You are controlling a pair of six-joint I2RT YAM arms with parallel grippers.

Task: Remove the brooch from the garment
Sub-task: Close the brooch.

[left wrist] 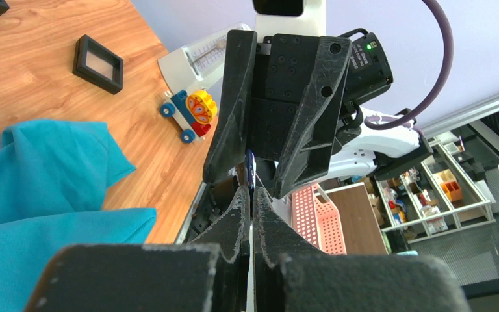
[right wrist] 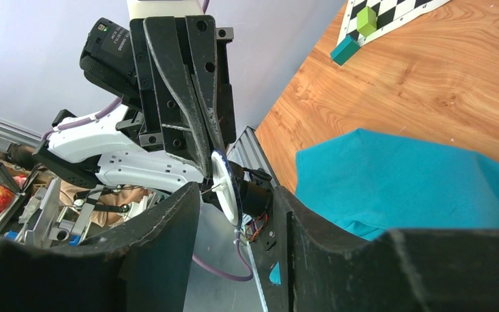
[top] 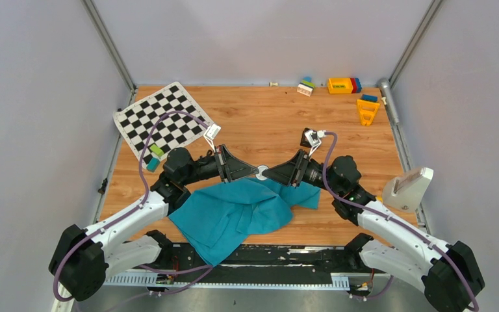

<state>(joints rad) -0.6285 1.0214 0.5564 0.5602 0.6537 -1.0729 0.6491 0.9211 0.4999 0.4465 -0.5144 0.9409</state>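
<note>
shirt: the teal shirt point(top: 234, 211) is spread in loose folds on the bench point(top: 260, 123) at its near edge, just under both tools. It is gripped by neither.
left tool: the left tool point(top: 255, 172) is clamped shut on the brooch point(right wrist: 225, 188), a small white disc pinched at its rim, so the disc is held up off the cloth.
right tool: the right tool point(top: 270, 173) is open, with one finger on each side of the disc and neither seen touching it. It is judged to be set there to take or steady the disc.
brooch: it is held in the air between the two tool tips, over the far edge of the shirt.
hidden: no cloth hangs from the disc, so it can be told that none is caught. In the left wrist view the disc is almost wholly covered by that tool's own fingers.
far bench: a checkered mat point(top: 162, 120) and toy blocks point(top: 341, 85) are seen well apart from the work.
</note>
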